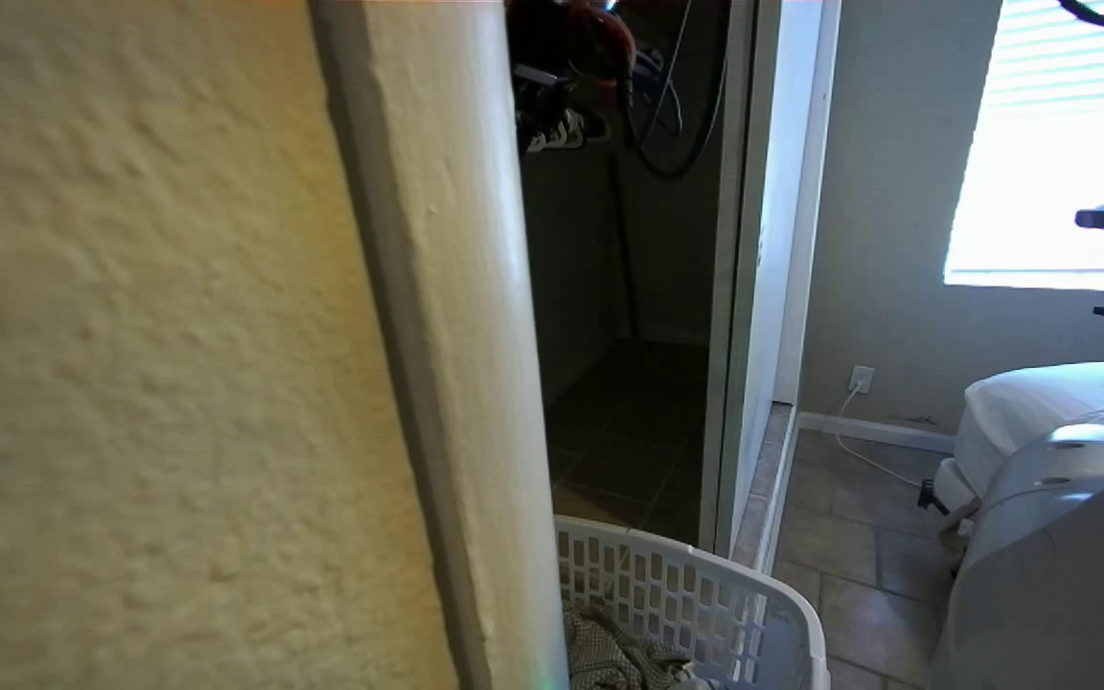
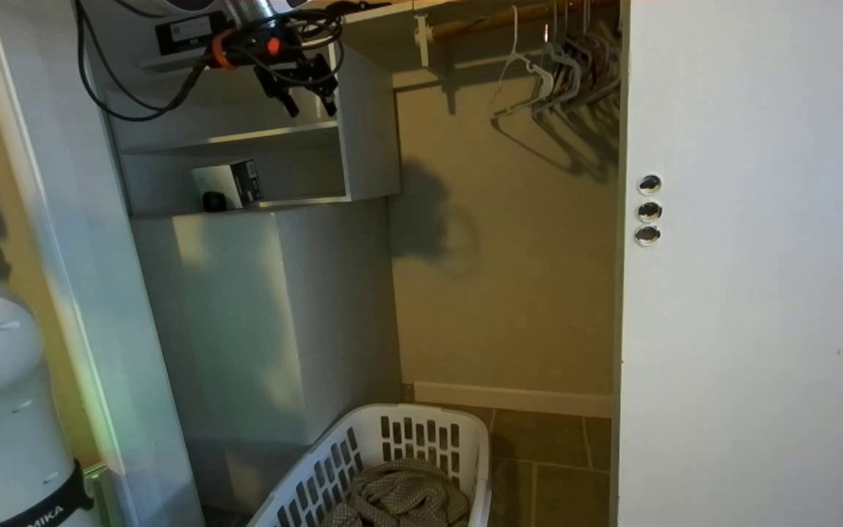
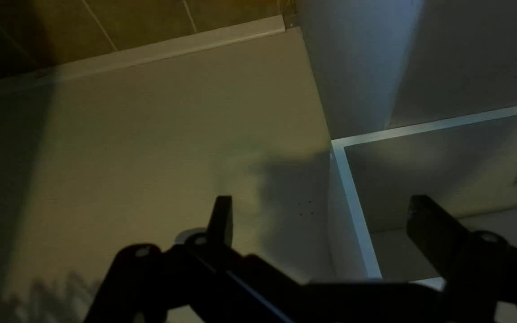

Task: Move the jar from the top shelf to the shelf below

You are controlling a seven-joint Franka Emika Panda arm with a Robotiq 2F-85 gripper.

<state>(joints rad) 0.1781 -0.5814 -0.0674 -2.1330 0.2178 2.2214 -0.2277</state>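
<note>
No jar can be made out in any view. The white shelf unit shows in an exterior view with an upper shelf board (image 2: 275, 135) and a lower shelf (image 2: 312, 200). My gripper (image 2: 312, 113) hangs in front of the upper compartment near its right side panel, fingers pointing down. In the wrist view the gripper (image 3: 321, 199) is open with nothing between its fingers. The edge of the side panel (image 3: 352, 206) shows between the fingers, beyond them. In an exterior view the arm's dark end (image 1: 600, 43) is partly cut off behind the door frame.
On the lower shelf stand a box (image 2: 220, 183) and a small dark round object (image 2: 214, 201), too dark to identify. Hangers (image 2: 553, 80) hang from a rod at right. A laundry basket (image 2: 476, 446) stands below. Cables loop from the arm. A white door (image 2: 758, 293) bounds the right.
</note>
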